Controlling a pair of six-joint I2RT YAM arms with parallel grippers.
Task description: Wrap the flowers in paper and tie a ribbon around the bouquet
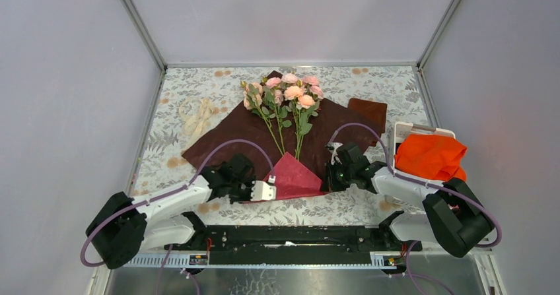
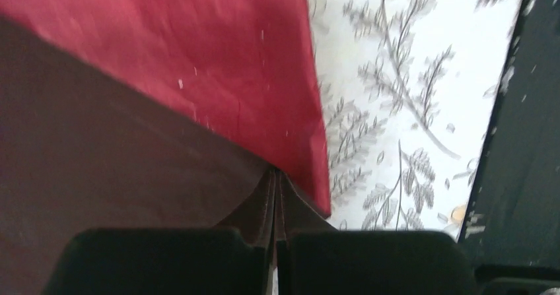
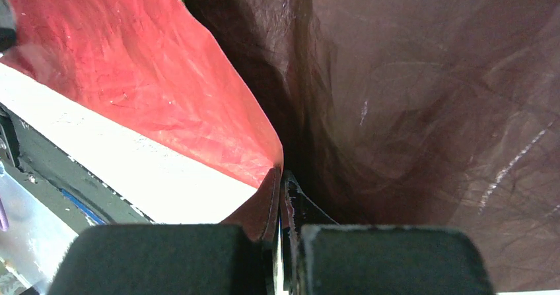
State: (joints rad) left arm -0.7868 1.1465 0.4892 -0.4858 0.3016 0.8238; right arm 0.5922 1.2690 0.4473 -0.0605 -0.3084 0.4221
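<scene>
Well beyond my left fingers and off to their left, the cream ribbon (image 1: 197,115) lies in a loose tangle on the leaf-print tablecloth (image 1: 370,84), near the left edge of the paper (image 1: 224,140). My left gripper (image 1: 267,191) is pinched tight on that paper: in my left wrist view a thin fold of it runs straight into the seam between my two pads, dark maroon to the left of them and crimson above and to the right. The sheet lies as a diamond with its dark side up, one corner pointing away from me. The near corner is turned over between my two sets of fingers, showing its crimson face. The flowers (image 1: 285,97) lie on the sheet ahead of both grippers. Their long axis runs from far to near, with the pink and peach heads at the far end and the green stems pointing back at me, their ends at the tip of the crimson flap. My right gripper (image 1: 327,178) is likewise clamped on the paper, a pleat caught between its pads. Beyond my right fingers sits a brown folded square (image 1: 368,110). To their right is a white tray (image 1: 404,129) holding a bunched orange-red cloth (image 1: 429,155).
</scene>
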